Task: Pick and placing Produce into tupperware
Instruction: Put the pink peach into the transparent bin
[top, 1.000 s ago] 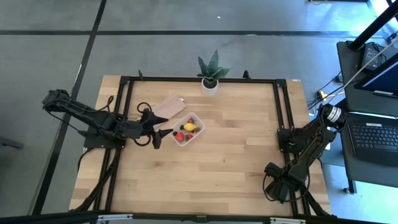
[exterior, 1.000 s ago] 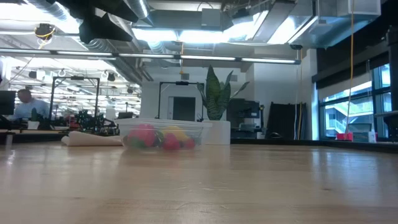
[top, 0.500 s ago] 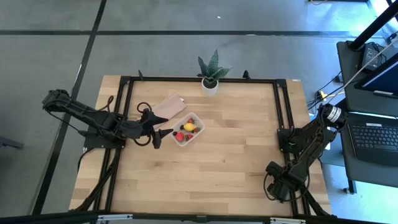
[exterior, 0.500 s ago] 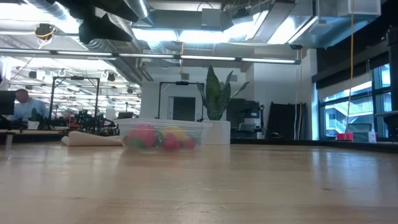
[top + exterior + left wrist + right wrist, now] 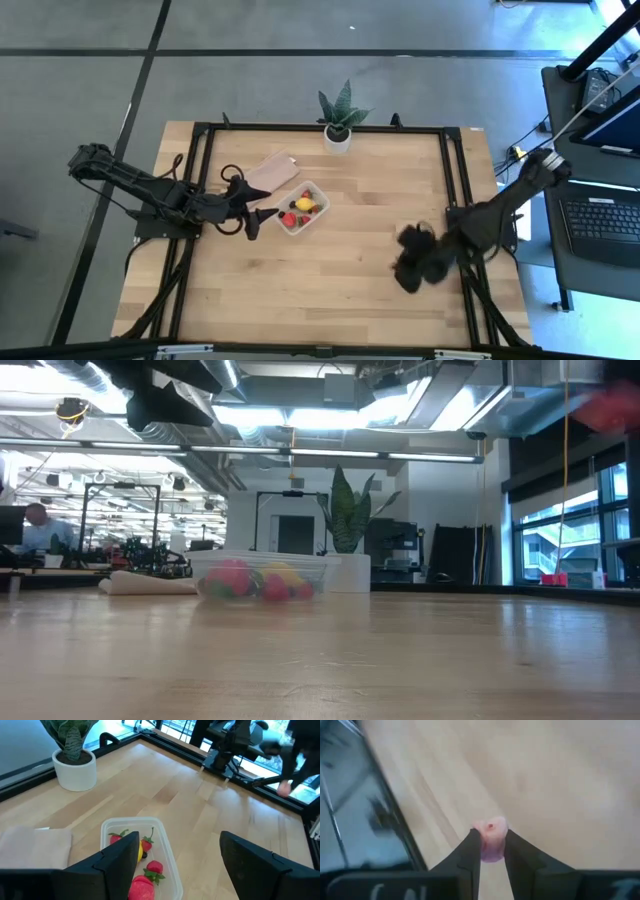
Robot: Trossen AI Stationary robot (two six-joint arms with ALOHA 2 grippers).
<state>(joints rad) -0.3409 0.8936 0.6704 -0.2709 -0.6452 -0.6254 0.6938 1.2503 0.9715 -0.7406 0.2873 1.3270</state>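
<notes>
The tupperware (image 5: 300, 209) is a small clear tub standing on the wood left of the table's middle. It holds produce: a yellow lemon (image 5: 304, 203), red strawberry pieces (image 5: 142, 885) and a dark berry. It also shows in the low view (image 5: 262, 580). My left gripper (image 5: 254, 216) hangs open just left of the tub, its fingers wide apart in the left wrist view (image 5: 179, 840). My right gripper (image 5: 408, 268) is a blur over the table's right half, shut on a small pinkish-red produce piece (image 5: 490, 836). My right gripper pinches the small pinkish-red produce piece (image 5: 492, 831) between its two fingertips (image 5: 473, 845), one finger on each side. The piece sticks out past the free ends of the fingers. It is lifted clear, with the wooden table top showing well below it.
A potted green plant (image 5: 338, 122) stands at the far edge. A flat tan piece (image 5: 272, 170) lies just beyond the tub. Black frame rails (image 5: 455, 180) run along the left, right and far sides. A laptop (image 5: 598, 222) sits off the right edge. Bare wood stretches between tub and right arm.
My right arm has swung fast from the table's near right corner toward the table's middle, stretching out and blurring. A red blur now shows high at the right of the low view. My left arm, the tub and its contents have kept still.
</notes>
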